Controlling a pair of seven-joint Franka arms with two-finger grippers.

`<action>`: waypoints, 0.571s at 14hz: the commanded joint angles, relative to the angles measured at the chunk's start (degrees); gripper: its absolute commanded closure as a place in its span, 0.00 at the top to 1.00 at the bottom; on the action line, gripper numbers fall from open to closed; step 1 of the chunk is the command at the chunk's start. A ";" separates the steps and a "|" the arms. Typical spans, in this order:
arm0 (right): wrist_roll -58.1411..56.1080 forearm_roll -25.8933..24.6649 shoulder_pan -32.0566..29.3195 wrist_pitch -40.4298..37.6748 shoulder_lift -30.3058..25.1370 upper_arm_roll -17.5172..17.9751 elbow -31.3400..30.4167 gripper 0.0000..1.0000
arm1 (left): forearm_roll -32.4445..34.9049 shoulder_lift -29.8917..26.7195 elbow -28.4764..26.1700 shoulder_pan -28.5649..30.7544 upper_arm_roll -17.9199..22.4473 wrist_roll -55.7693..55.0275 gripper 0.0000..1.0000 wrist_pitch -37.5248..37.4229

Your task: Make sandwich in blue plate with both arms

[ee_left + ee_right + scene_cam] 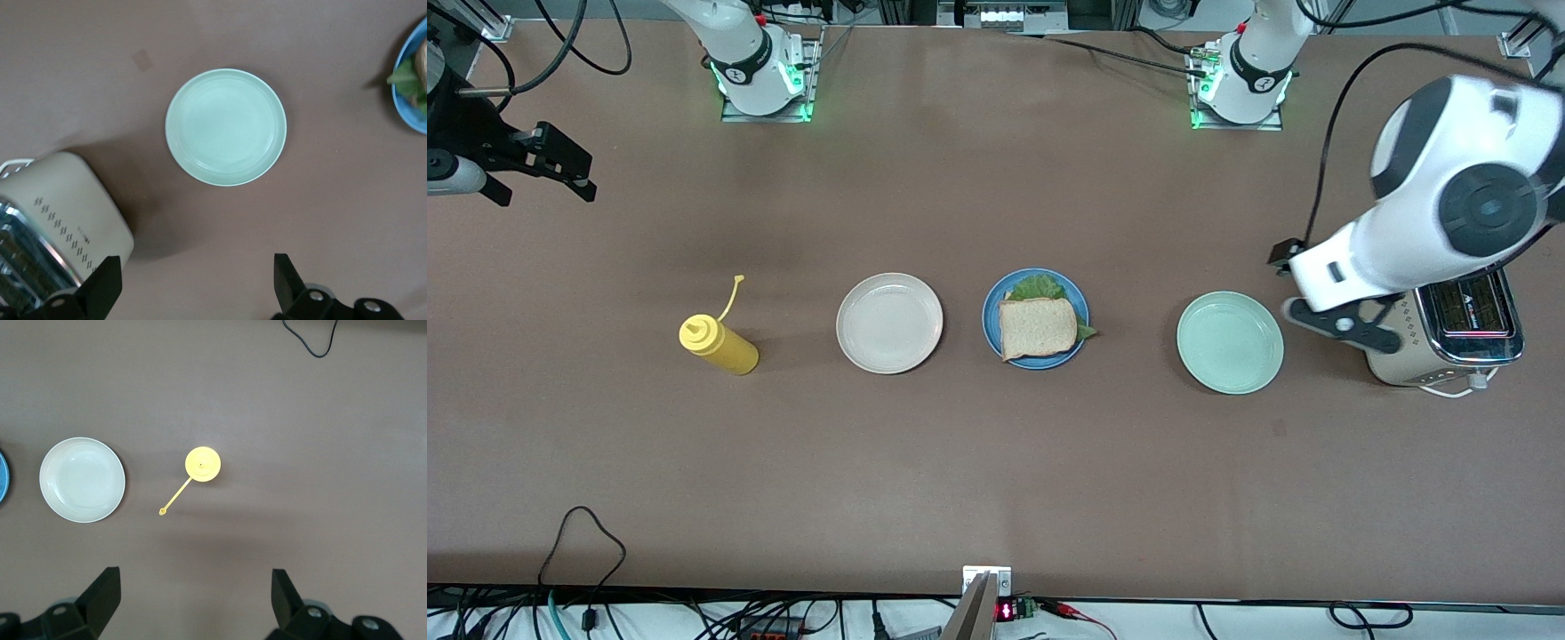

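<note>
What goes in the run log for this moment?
sandwich: assembled on blue plate | left gripper: open, empty, by toaster | right gripper: open, empty

- The left arm hides part of the toaster.
- The top bread slice covers most of the lettuce.
- The blue plate is cut off in both wrist views.
</note>
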 commanded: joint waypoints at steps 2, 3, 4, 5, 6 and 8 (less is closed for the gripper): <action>0.24 -1.00 -0.07 -1.63 0.19 -0.02 1.29 1.00 | -8.04 -8.33 -3.10 -10.65 18.30 -0.17 1.00 3.71; 0.33 -1.17 -0.07 -2.15 0.01 -0.02 1.29 1.00 | -9.62 -10.27 -4.24 -11.89 21.04 -0.16 1.00 5.12; 0.33 -1.26 -0.07 -2.50 -0.07 -0.02 1.37 1.00 | -11.46 -12.64 -5.64 -14.08 24.46 -0.16 1.00 6.44; 0.33 -1.26 -0.07 -2.60 -0.08 -0.02 1.46 1.00 | -11.48 -15.01 -6.52 -15.58 26.67 0.27 1.00 7.15; 0.33 -1.26 0.02 -2.60 -0.08 -0.02 1.90 1.00 | -11.31 -16.25 -6.79 -16.03 26.96 0.19 1.00 7.59; 0.24 -1.17 -0.07 -2.60 -0.08 -0.02 2.17 1.00 | -11.13 -17.23 -8.02 -15.78 26.87 0.54 1.00 7.16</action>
